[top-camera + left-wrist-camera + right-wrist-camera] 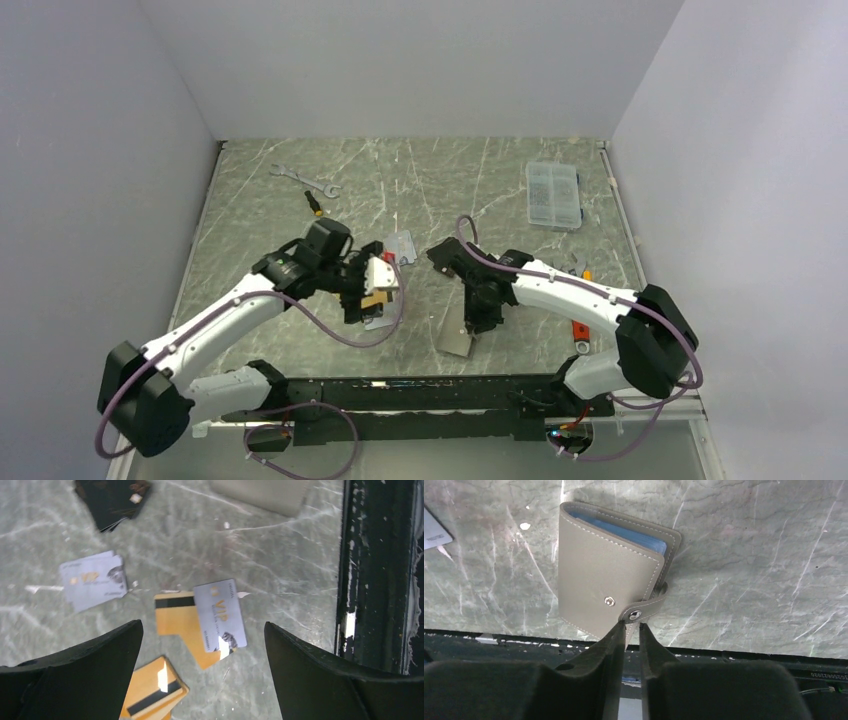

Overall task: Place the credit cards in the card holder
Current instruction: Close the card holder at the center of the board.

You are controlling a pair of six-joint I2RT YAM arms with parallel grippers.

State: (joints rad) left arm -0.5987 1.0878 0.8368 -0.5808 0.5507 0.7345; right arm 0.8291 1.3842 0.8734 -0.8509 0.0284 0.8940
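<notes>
My left gripper [202,680] is open and empty, hovering over loose credit cards: a silver VIP card [220,614] lying on a gold card [175,625], a small gold stack [152,687] near the left finger, and silver cards [93,580] farther off. In the top view it [366,293] is above this pile. The grey-taupe card holder [604,570] lies closed near the table's front edge, blue sleeves showing, with its snap tab [639,614] undone. My right gripper [633,626] is nearly shut just by that tab; in the top view it [477,322] is at the holder [455,341].
A small stack of black cards lies beyond the other cards. A clear compartment box [553,195] stands at the back right, a wrench [305,180] and a small screwdriver [315,203] at the back left. A black rail [375,580] runs along the near edge.
</notes>
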